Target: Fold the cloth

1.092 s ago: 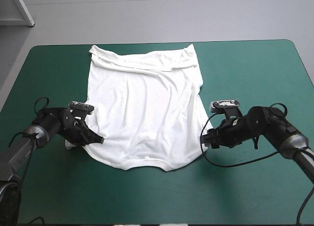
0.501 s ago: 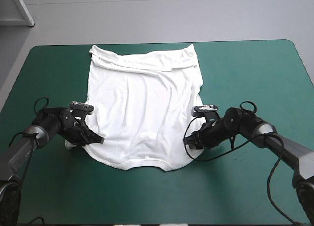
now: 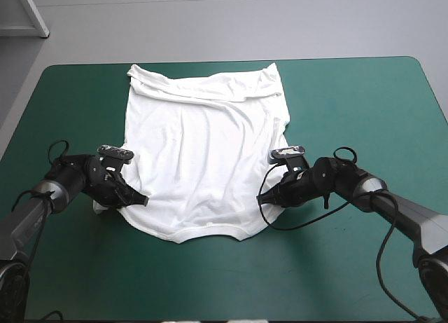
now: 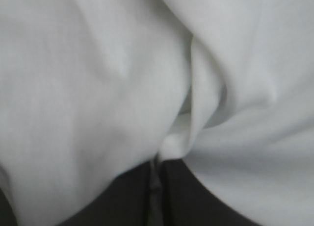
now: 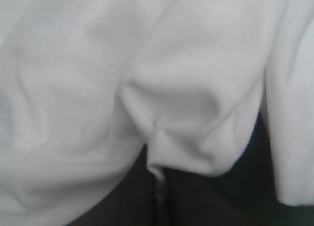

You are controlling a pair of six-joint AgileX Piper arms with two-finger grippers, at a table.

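Black arms (image 3: 77,177), black finned tools (image 3: 142,199)

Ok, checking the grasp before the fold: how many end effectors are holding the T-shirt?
2. The left end effector pinches the T-shirt at its left edge near the collar; the right end effector pinches the right edge, also near the collar.

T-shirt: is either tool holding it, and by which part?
Both. The left tool is shut on the T-shirt at its left side edge, close to the collar; the right tool is shut on its right side edge, same end.
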